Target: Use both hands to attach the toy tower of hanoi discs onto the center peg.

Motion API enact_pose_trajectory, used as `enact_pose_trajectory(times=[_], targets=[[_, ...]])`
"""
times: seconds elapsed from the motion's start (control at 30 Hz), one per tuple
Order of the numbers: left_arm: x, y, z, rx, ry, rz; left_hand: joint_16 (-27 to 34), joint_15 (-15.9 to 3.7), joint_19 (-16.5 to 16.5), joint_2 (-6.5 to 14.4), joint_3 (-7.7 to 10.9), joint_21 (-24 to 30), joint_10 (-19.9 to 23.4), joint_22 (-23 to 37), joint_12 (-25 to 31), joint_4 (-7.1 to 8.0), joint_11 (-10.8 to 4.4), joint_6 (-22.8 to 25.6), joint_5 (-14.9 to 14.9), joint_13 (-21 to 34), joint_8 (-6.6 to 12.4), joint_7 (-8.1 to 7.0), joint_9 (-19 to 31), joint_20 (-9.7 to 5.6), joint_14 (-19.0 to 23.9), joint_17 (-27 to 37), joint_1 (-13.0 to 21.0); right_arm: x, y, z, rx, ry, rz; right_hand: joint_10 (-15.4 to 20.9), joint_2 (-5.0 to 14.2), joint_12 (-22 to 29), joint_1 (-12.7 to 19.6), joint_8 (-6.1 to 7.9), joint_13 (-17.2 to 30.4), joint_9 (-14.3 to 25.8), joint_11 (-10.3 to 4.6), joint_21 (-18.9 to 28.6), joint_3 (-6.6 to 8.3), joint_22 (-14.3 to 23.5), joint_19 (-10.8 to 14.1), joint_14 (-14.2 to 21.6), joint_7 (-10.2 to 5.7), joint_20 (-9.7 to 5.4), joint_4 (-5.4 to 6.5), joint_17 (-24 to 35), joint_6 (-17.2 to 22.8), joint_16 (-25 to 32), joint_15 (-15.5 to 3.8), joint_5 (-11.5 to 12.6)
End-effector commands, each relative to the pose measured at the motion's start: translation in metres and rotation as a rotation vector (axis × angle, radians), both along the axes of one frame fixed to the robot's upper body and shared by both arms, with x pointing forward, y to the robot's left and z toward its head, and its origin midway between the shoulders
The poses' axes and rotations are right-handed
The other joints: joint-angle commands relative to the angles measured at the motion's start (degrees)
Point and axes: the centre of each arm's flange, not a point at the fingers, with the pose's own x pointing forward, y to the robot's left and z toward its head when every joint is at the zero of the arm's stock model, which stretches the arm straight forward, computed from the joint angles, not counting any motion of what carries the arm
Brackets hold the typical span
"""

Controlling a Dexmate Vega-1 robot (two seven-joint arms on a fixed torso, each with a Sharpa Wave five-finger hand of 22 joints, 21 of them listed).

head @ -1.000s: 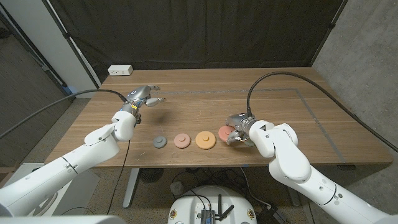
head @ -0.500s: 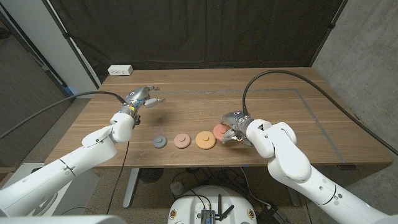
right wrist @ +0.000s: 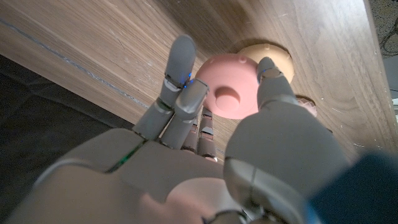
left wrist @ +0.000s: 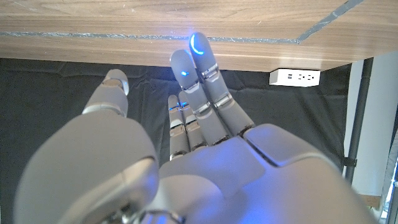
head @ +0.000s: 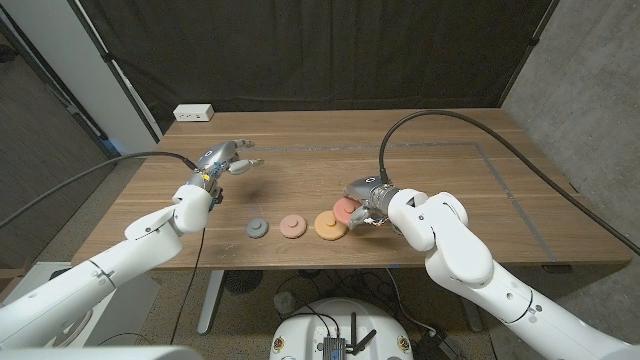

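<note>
Shift over the last second: right hand [head: 362, 205] has carried the red disc [head: 345, 208] leftward over the table, from just beside the orange disc [head: 329, 225] to right against it, its near edge seeming to overlap the orange rim. Head view also shows the right arm drawn in further toward centre. Left hand [head: 228, 157] is much where it was, raised above the table's left half

Right hand grips the red disc between thumb [right wrist: 271, 84] and fingers [right wrist: 181, 62]; the wrist view shows the disc's raised hub facing the camera, orange disc just behind it. The red one is lifted, not sliding

Left hand holds nothing, fingers [left wrist: 198, 68] extended and slightly apart

Row near the front edge: grey disc [head: 258, 228], pink disc [head: 293, 227], orange, then red. No separate upright peg made out; the grey piece has a small central knob

Judgement: stacking has begun, red probably going onto orange; nothing seated yet

Room: wide bare table [head: 430, 150] behind the row and to the right. Discs sit close to the front edge, so little margin toward the robot. White power strip [head: 193, 113] at the far left corner, well away
</note>
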Motion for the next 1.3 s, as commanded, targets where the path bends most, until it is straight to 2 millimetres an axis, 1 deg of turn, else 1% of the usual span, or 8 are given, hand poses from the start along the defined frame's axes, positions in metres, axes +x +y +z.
enact_pose_trajectory(times=[0.03, 0.27, 0.4, 0.7, 0.73, 0.93, 1.03, 1.3], targets=[[-0.006, 0.012, -0.005, -0.023, -0.006, 0.002, 0.3, -3.41, -0.4, 0.5, 0.35, 0.4, 0.6, 0.1, 0.0, 0.15, -0.05, 0.5, 0.1, 0.3, -0.17, -0.1, 0.2, -4.81, -0.1, 0.0, 0.1, 0.003, 0.02, 0.003, -0.042, -0.013, 0.06, 12.5, 2.36, 0.2, -0.6, 0.92, 1.7, 0.3, -12.61, 0.4, 3.63, 0.2, 0.2, 0.4, -10.42, -1.31, 2.94, 0.1, 10.8, 0.3, 0.05, 0.3], [-0.008, 0.015, -0.007, -0.027, -0.004, 0.009, 0.2, -3.41, -0.4, 0.5, 0.37, 0.5, 0.7, -0.1, 0.0, 0.16, -0.03, 0.5, 0.0, 0.3, -0.17, -0.12, 0.2, -4.81, -0.3, -0.2, 0.1, 0.003, 0.029, 0.003, -0.067, -0.011, 0.083, 12.7, 2.31, 0.1, -0.7, 0.85, 1.8, 0.3, -12.66, 0.4, 3.88, 0.1, 0.2, 0.3, -10.49, -1.31, 2.93, 0.1, 10.9, 0.4, 0.04, 0.4], [-0.009, 0.016, -0.009, -0.029, 0.002, 0.009, 0.4, -3.41, -0.5, 0.5, 0.38, 0.6, 0.7, -0.2, -0.1, 0.17, -0.09, 0.6, 0.0, 0.3, -0.17, -0.1, 0.2, -4.82, -0.2, -0.1, 0.0, 0.004, 0.034, 0.003, -0.085, -0.008, 0.096, 12.9, 2.3, 0.1, -0.8, 0.83, 1.9, 0.3, -12.38, 0.3, 3.98, 0.1, 0.2, 0.3, -10.51, -1.31, 2.92, 0.1, 10.9, 0.4, 0.04, 0.4], [-0.013, 0.018, -0.011, -0.031, -0.002, 0.008, 0.4, -3.41, -0.7, 0.5, 0.41, 1.0, 0.7, -0.3, -0.1, 0.2, -0.1, 0.6, 0.0, 0.4, -0.18, -0.03, 0.2, -4.8, -0.2, -0.3, 0.0, 0.005, 0.042, 0.003, -0.117, 0.002, 0.116, 12.9, 2.25, -0.1, -0.9, 0.75, 2.1, 0.3, -12.49, 0.3, 4.24, 0.1, 0.2, 0.3, -10.51, -1.31, 2.91, 0.1, 10.9, 0.5, 0.05, 0.4], [-0.014, 0.018, -0.01, -0.028, -0.002, 0.005, 0.6, -3.41, -0.7, 0.5, 0.41, 1.0, 0.8, -0.4, -0.1, 0.2, 0.04, 0.7, 0.0, 0.4, -0.17, -0.06, 0.2, -4.8, -0.1, -0.2, 0.0, 0.006, 0.043, 0.003, -0.119, 0.004, 0.118, 12.9, 2.24, -0.1, -0.9, 0.74, 2.1, 0.3, -12.46, 0.3, 4.26, 0.1, 0.2, 0.3, -10.52, -1.31, 2.91, 0.1, 10.9, 0.5, 0.05, 0.4], [-0.016, 0.017, -0.008, -0.018, -0.01, 0.003, 0.5, -3.41, -0.8, 0.5, 0.46, 1.2, 0.7, -0.6, -0.2, 0.2, -0.21, 0.6, 0.0, 0.4, -0.21, -0.05, 0.2, -4.81, -0.3, -0.4, -0.1, 0.008, 0.046, 0.003, -0.133, 0.01, 0.117, 12.9, 2.25, -0.3, -1.0, 0.71, 2.2, 0.3, -12.58, 0.3, 4.43, 0.1, 0.2, 0.2, -10.43, -1.31, 2.92, 0.1, 11.0, 0.5, 0.05, 0.4], [-0.016, 0.017, -0.007, -0.016, -0.011, 0.003, 0.6, -3.41, -0.8, 0.5, 0.47, 1.3, 0.7, -0.7, -0.2, 0.2, -0.14, 0.6, 0.0, 0.4, -0.22, -0.02, 0.2, -4.79, -0.2, -0.3, -0.1, 0.01, 0.047, 0.003, -0.138, 0.013, 0.119, 13.0, 2.24, -0.3, -1.1, 0.69, 2.2, 0.3, -12.4, 0.3, 4.51, 0.1, 0.2, 0.2, -10.44, -1.31, 2.92, 0.1, 11.1, 0.5, 0.05, 0.4], [-0.015, 0.014, -0.007, -0.015, -0.007, 0.0, 0.5, -3.41, -0.9, 0.5, 0.54, 1.6, 0.7, -0.8, -0.2, 0.21, -0.13, 0.6, 0.0, 0.4, -0.24, -0.07, 0.2, -4.79, -0.4, -0.5, -0.1, 0.017, 0.047, 0.0, -0.139, 0.05, 0.103, 12.8, 2.23, -0.6, -1.2, 0.55, 2.4, 0.4, -12.5, 0.3, 4.77, 0.2, 0.2, 0.2, -10.48, -1.31, 2.93, 0.1, 10.9, 0.6, 0.05, 0.5]])
